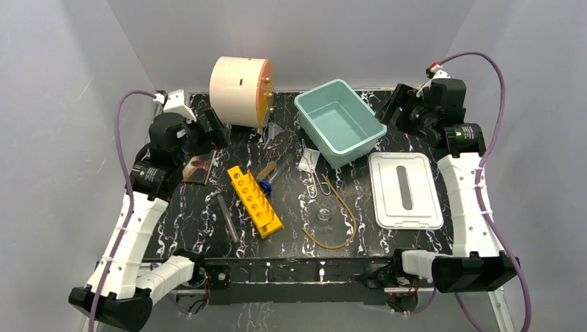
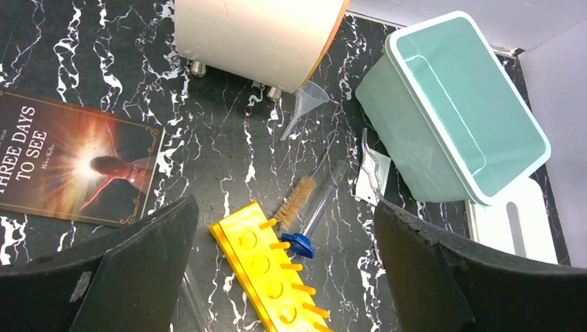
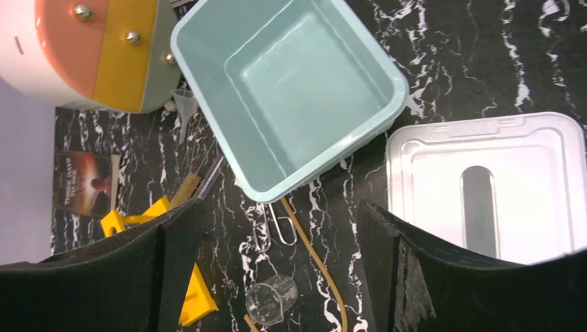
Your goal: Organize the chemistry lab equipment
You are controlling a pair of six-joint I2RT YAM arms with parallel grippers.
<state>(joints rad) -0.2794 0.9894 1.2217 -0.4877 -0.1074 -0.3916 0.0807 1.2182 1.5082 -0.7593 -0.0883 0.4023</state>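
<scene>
The yellow tube rack (image 1: pixel 255 201) lies flat left of the table's centre. A brush with a blue-tipped tool (image 1: pixel 265 185) beside it rests against the rack's far end. A glass tube (image 1: pixel 227 216) lies left of the rack. A clear funnel (image 1: pixel 275 131) sits by the drum. A small glass dish (image 1: pixel 323 214) lies inside the tan rubber loop (image 1: pixel 342 214). My left gripper (image 1: pixel 213 131) is open and empty, raised above the back left; its view shows the rack (image 2: pixel 266 270) and blue tip (image 2: pixel 297 244) below. My right gripper (image 1: pixel 398 105) is open and empty at the back right, by the teal bin.
A teal bin (image 1: pixel 339 122) stands at the back centre, with its white lid (image 1: pixel 405 190) flat to the right. The cream drum (image 1: pixel 241 91) stands at the back left. A book (image 1: pixel 199 168) lies near the left arm. A metal clip (image 1: pixel 313 183) lies in front of the bin.
</scene>
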